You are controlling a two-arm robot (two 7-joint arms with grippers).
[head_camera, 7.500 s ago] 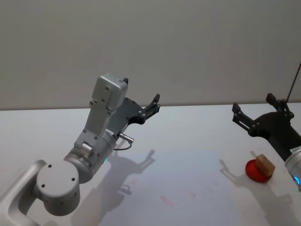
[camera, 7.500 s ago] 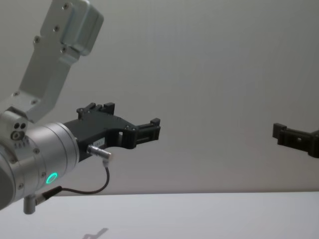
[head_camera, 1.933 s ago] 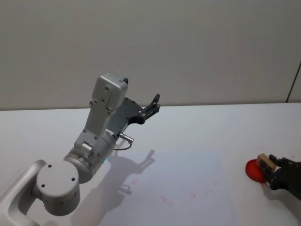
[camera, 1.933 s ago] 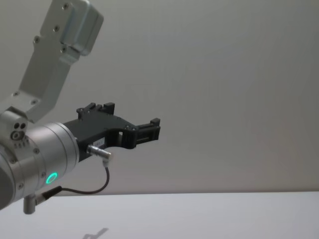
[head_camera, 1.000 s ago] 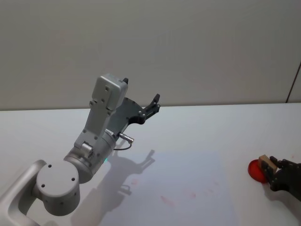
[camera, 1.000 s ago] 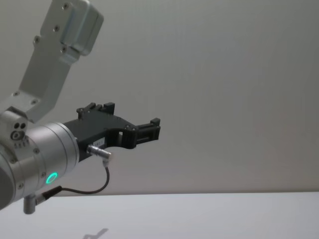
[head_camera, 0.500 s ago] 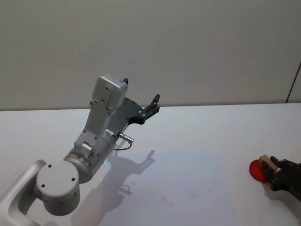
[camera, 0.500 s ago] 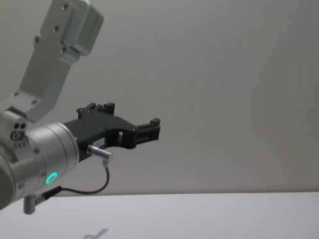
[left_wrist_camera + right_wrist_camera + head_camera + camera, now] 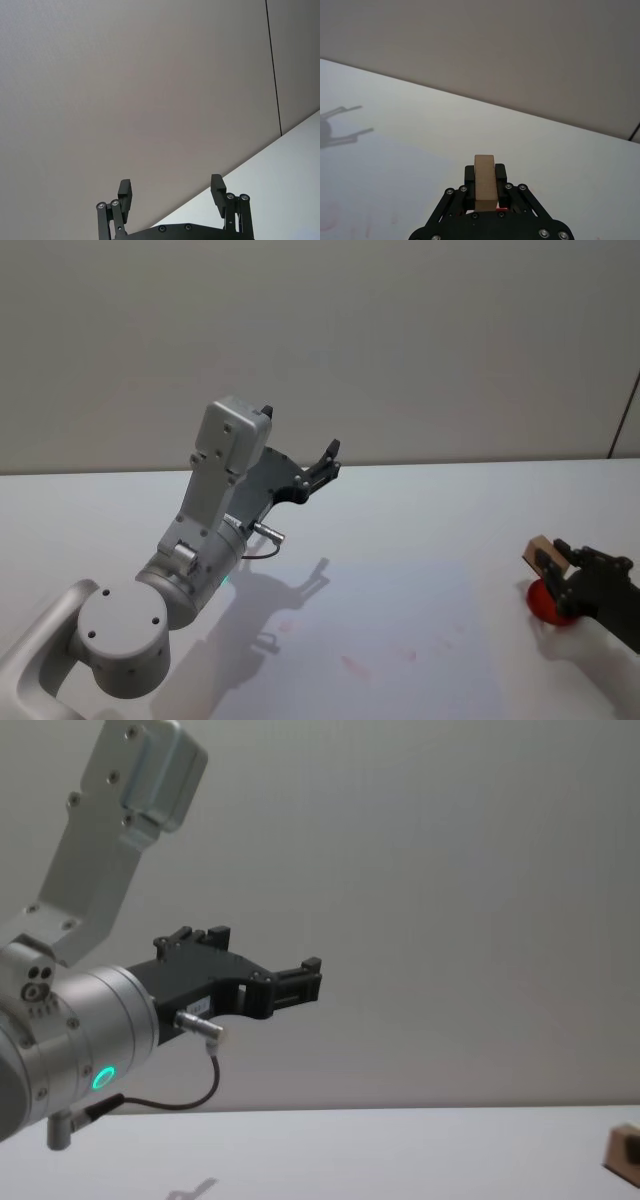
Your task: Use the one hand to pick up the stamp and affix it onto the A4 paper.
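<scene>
Stamp [image 9: 540, 554] is pinched between the right claw's [image 9: 553, 566] fingers, just above and clear of the red pad [image 9: 543, 606] beneath the claw. This is likely so it can travel to the paper [image 9: 400, 610] off to the claw's left. Its long axis runs along the fingers, free end jutting past the tips, while the left claw [image 9: 326, 460] hangs parked well away, fingers spread.

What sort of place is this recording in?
Likely a robot lab bench: plain white table, bare grey wall, right pincer holding a small brown wooden stamp near a round red pad, left pincer parked raised.
</scene>
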